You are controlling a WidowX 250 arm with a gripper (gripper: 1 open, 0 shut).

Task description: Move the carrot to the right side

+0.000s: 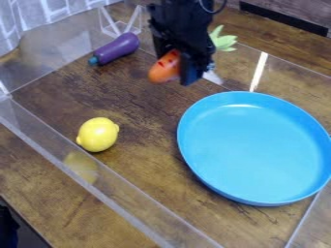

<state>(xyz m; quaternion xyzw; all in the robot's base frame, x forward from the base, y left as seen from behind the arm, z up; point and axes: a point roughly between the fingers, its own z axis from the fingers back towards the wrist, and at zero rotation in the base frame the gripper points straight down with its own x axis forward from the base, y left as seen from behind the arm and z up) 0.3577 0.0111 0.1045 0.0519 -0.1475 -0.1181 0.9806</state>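
The carrot (165, 68) hangs above the wooden table, its orange body showing at the lower left of the black gripper (180, 60) and its green leafy top (224, 40) sticking out to the upper right. The gripper is shut on the carrot, just beyond the far-left rim of the blue plate (255, 145). The middle of the carrot is hidden behind the fingers.
A purple eggplant (115, 47) lies at the back left. A yellow lemon (97, 134) sits at the front left. Clear plastic walls (58, 145) border the table's left and front sides. The large blue plate fills the right half.
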